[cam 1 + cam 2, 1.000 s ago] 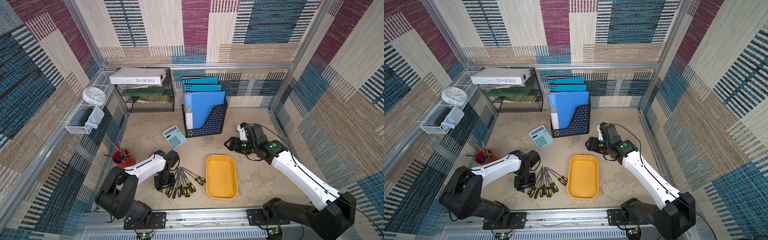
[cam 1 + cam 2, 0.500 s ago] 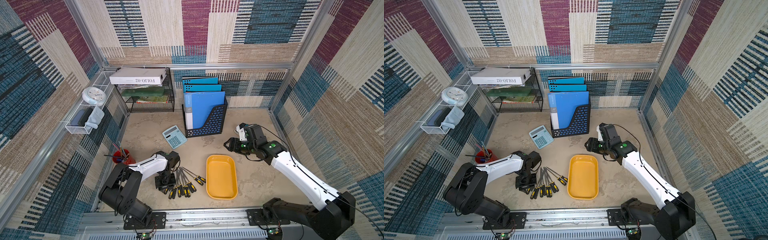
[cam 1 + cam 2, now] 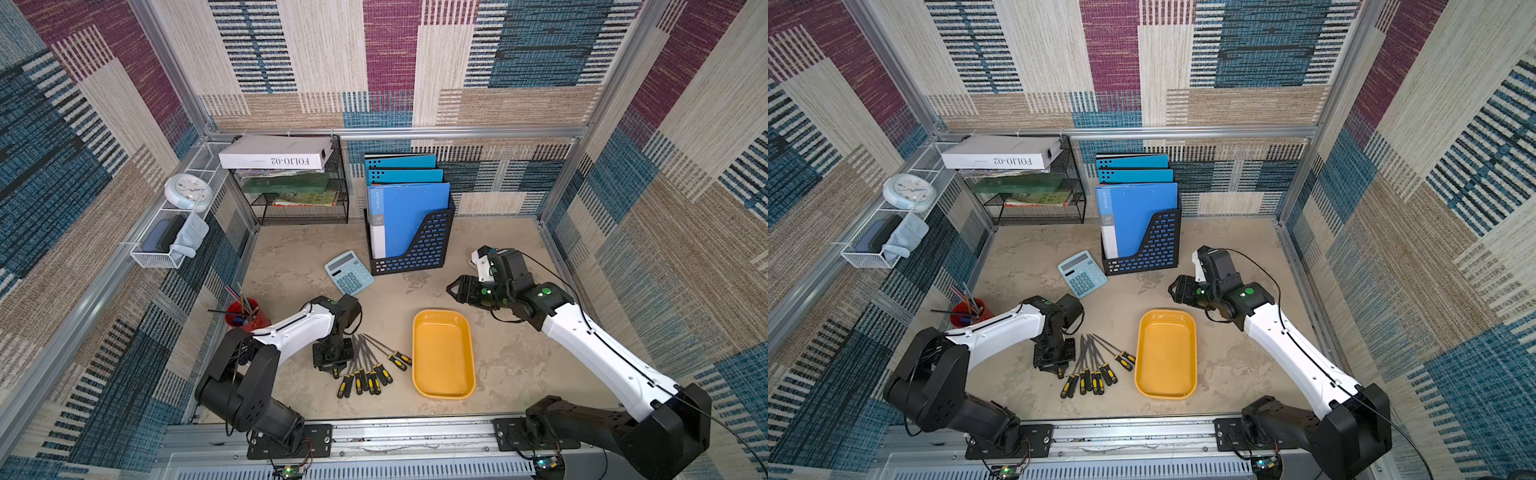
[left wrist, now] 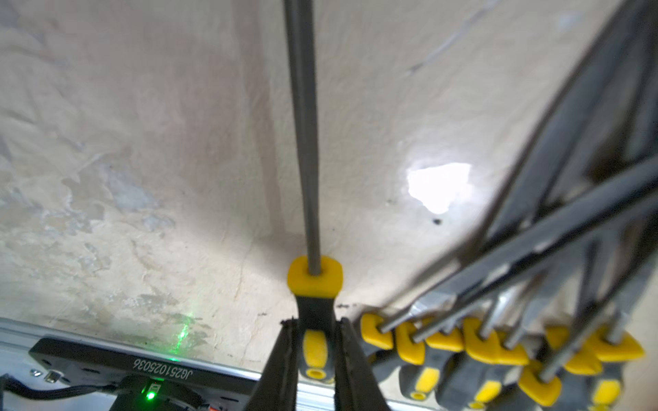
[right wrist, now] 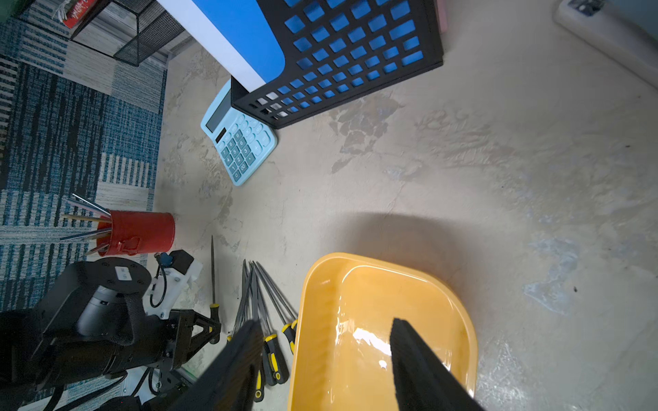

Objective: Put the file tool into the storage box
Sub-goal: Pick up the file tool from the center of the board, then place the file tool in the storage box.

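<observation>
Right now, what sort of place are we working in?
Probably a staged office desk inside a robot test cell: blue folders in a black holder, a calculator, a red pencil cup, all enclosed by patterned fabric walls.

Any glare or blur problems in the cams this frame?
Left wrist: blown-out glare patch on the table, file tool fairly sharp, loose files soft. Right wrist: specular highlight in the storage box, fingers dark and blurred up close. Both top views: sharp, evenly lit.
</observation>
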Available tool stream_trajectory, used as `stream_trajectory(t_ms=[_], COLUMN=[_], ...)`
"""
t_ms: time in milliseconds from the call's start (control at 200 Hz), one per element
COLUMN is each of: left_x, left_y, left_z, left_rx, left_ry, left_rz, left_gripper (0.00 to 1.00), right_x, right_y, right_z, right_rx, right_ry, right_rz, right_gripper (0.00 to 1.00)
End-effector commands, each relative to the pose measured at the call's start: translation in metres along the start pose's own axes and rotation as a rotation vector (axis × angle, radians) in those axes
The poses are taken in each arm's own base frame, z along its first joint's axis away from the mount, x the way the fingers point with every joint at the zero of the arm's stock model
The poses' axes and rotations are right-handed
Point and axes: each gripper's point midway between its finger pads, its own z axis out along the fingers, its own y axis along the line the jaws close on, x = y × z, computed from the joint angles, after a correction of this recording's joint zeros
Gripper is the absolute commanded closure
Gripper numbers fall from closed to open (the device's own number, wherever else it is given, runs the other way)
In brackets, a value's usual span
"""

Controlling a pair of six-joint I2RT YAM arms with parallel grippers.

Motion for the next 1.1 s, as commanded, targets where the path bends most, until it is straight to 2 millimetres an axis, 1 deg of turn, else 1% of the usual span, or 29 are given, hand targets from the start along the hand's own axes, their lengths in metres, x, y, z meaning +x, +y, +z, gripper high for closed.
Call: stream_trajectory(t_ms=[0, 70, 100, 170, 250, 326, 386, 451, 541, 631, 746, 826, 937, 1097], left_x=[0.001, 0.002, 0.004, 0.011, 0.024, 0.037, 0.046, 0.053, 0.057, 0.058, 0.056, 0.057, 0.060, 0.064], left_y=[-0.005, -0.012, -0.016, -0.034, -0.057, -0.074, -0.085, -0.092, -0.096, -0.100, -0.104, -0.108, -0.113, -0.115], left_z=[-0.023, -0.045, -0.055, -0.083, -0.114, -0.136, -0.147, -0.154, -0.153, -0.151, -0.153, -0.153, -0.153, -0.153], left_rx=[0.040, 0.102, 0.140, 0.281, 0.442, 0.553, 0.607, 0.626, 0.621, 0.628, 0.645, 0.652, 0.660, 0.675], left_ry=[-0.021, -0.054, -0.068, -0.096, -0.105, -0.087, -0.073, -0.068, -0.066, -0.071, -0.089, -0.081, -0.076, -0.072], left_rz=[0.067, 0.098, 0.114, 0.160, 0.228, 0.292, 0.333, 0.371, 0.390, 0.390, 0.384, 0.394, 0.412, 0.429], left_gripper=[0.99, 1.00, 1.00, 0.99, 1.00, 0.99, 0.99, 0.99, 0.99, 0.99, 1.00, 1.00, 1.00, 1.00], right_x=[-0.005, -0.007, -0.007, -0.007, -0.002, 0.003, 0.008, 0.016, 0.029, 0.046, 0.065, 0.072, 0.078, 0.082], right_y=[0.014, 0.025, 0.032, 0.048, 0.072, 0.095, 0.112, 0.127, 0.148, 0.158, 0.163, 0.164, 0.165, 0.165], right_z=[0.000, 0.001, 0.001, 0.004, 0.008, 0.013, 0.019, 0.025, 0.034, 0.047, 0.058, 0.062, 0.069, 0.077], right_rx=[-0.058, -0.100, -0.132, -0.205, -0.309, -0.391, -0.444, -0.489, -0.526, -0.517, -0.510, -0.507, -0.494, -0.485], right_ry=[0.004, 0.020, 0.034, 0.062, 0.100, 0.124, 0.147, 0.178, 0.229, 0.292, 0.343, 0.353, 0.371, 0.379], right_rz=[0.000, -0.005, -0.006, -0.009, -0.006, -0.005, -0.005, -0.004, -0.017, -0.027, -0.015, -0.009, -0.014, -0.009], right_gripper=[0.37, 0.36, 0.36, 0.34, 0.34, 0.34, 0.35, 0.37, 0.39, 0.43, 0.45, 0.46, 0.47, 0.50])
